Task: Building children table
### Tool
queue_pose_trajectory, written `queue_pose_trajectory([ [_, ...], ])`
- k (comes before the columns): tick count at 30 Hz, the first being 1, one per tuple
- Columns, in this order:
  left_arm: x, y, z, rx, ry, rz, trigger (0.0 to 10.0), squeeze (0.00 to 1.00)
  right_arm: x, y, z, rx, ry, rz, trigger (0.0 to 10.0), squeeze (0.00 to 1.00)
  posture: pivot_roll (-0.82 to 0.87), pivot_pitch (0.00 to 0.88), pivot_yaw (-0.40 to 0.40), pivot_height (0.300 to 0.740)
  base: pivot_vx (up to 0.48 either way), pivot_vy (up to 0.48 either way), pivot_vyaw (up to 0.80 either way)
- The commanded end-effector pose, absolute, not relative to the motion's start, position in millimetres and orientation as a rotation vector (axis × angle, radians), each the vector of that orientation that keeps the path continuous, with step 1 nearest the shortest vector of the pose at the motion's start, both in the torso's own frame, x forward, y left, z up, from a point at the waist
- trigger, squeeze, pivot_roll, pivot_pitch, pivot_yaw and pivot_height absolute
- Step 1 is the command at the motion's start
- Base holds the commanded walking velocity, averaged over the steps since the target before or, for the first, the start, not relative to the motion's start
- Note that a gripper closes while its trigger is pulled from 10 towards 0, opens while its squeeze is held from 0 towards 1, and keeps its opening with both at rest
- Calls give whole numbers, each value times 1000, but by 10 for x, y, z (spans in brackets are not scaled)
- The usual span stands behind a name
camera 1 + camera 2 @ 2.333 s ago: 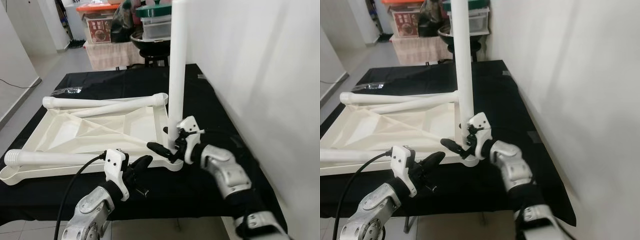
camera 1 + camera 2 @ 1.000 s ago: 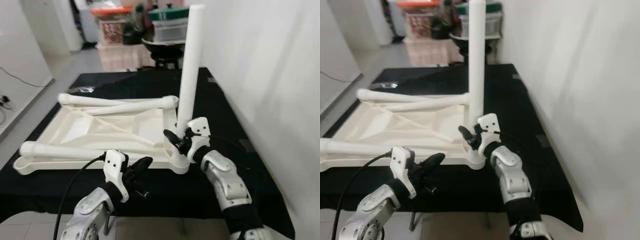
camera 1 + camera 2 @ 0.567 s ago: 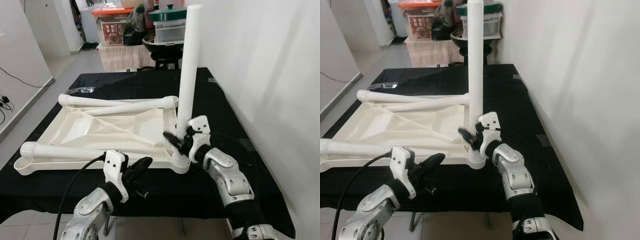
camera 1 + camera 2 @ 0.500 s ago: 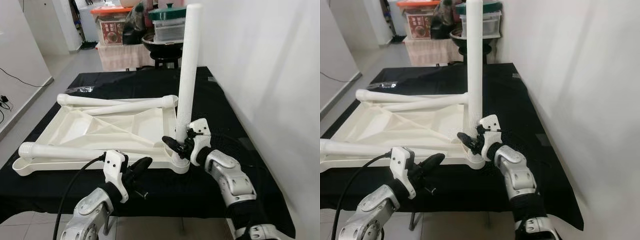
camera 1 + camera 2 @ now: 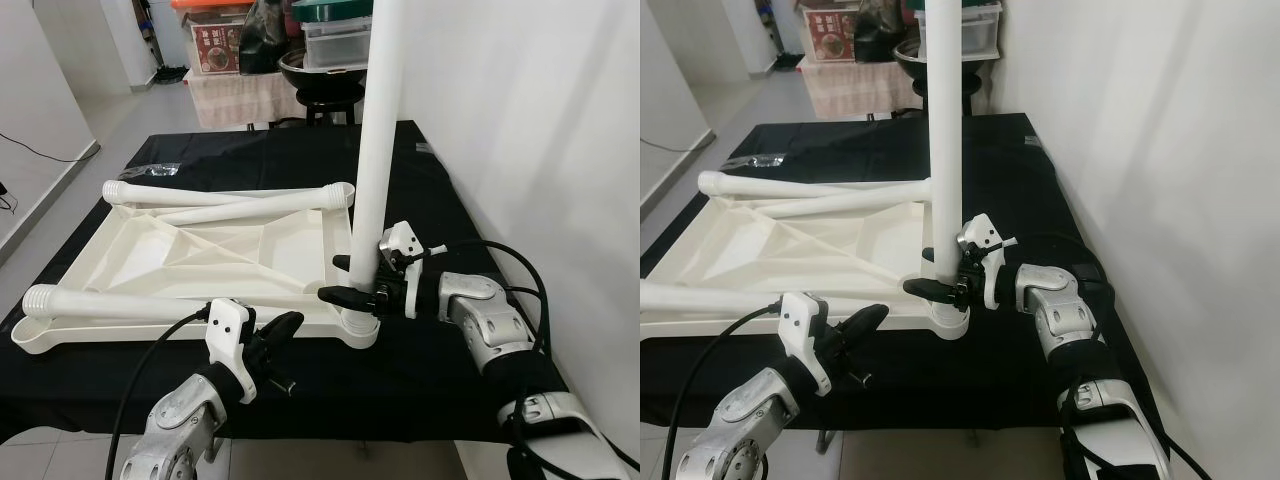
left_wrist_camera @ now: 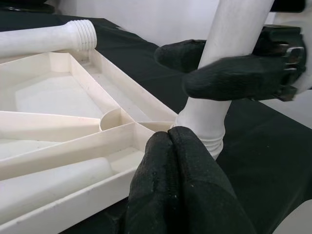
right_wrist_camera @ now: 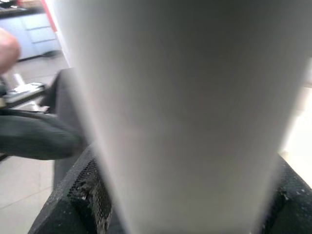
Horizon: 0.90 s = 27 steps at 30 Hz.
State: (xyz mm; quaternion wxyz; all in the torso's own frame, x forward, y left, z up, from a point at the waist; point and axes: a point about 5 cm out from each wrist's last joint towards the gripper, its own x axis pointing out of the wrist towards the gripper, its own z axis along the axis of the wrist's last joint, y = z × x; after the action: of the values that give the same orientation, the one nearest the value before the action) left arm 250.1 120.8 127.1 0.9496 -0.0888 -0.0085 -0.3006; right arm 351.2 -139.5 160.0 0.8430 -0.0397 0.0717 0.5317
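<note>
Right claw (image 5: pixel 352 282) swung sideways, gripping one upright leg (image 5: pixel 375 140); three lie flat.

Both arms are showing silver metal shells with rounded joint segments and black parts in between, and each one is ending in a white plastic block from which two long black fingers are coming out. The left gripper (image 5: pixel 268 341) is having a thick black cable (image 5: pixel 150 371) that is running from its white block down along the silver forearm, and its fingers (image 6: pixel 180 190) are looking matte and a little rough up close. The right gripper (image 5: pixel 352 284) is carrying thin black cables (image 5: pixel 510 270) that are looping from its white block back over the arm, with small black screws and fittings on the block.
</note>
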Motion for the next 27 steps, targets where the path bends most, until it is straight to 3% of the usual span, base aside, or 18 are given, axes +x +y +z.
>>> queue_pose_trajectory([
  [1,2488,1206,1262,-184,-8,-609,10000,0,3531,-1377,1651,-85,130,1141,10000,0,-9,0,9,740,0,0,0],
  [4,2488,1206,1261,-184,-8,-608,10000,0,3528,-1391,1671,-79,129,1158,10000,0,-9,0,9,740,0,0,0],
  [5,2488,1205,1261,-184,-7,-609,10000,0,3527,-1404,1692,-76,126,1169,980,0,-9,0,9,740,0,0,0],
  [6,2488,1205,1261,-184,-7,-609,10000,0,3527,-1404,1692,-76,126,1169,980,0,-9,0,9,740,0,0,0],
  [7,2489,1204,1260,-185,-7,-610,10000,0,3524,-1423,1713,-73,125,1184,0,0,-9,0,9,740,0,0,0],
  [18,2494,1203,1260,-186,-6,-611,10000,0,3526,-1490,1699,-70,115,1219,0,0,-25,0,16,740,0,0,0],
  [20,2490,1211,1265,-188,-9,-608,10000,0,3478,-1428,1495,-96,150,1063,0,0,-34,0,13,740,0,0,0],
  [23,2490,1211,1265,-188,-9,-608,10000,0,3478,-1428,1495,-96,150,1063,0,0,-34,0,13,740,0,0,0],
  [24,2490,1226,1268,-189,-10,-605,10000,0,3389,-1251,1290,-117,146,790,0,0,-62,0,18,740,0,0,0],
  [25,2490,1226,1268,-189,-10,-605,10000,0,3389,-1251,1290,-117,146,790,0,0,-62,0,18,740,0,0,0],
  [26,2492,1243,1273,-191,-11,-604,10000,0,3254,-1165,1263,-282,61,510,0,0,-65,0,22,740,0,0,0],
  [27,2492,1243,1273,-191,-11,-604,10000,0,3254,-1165,1263,-282,61,510,0,0,-65,0,22,740,0,0,0],
])
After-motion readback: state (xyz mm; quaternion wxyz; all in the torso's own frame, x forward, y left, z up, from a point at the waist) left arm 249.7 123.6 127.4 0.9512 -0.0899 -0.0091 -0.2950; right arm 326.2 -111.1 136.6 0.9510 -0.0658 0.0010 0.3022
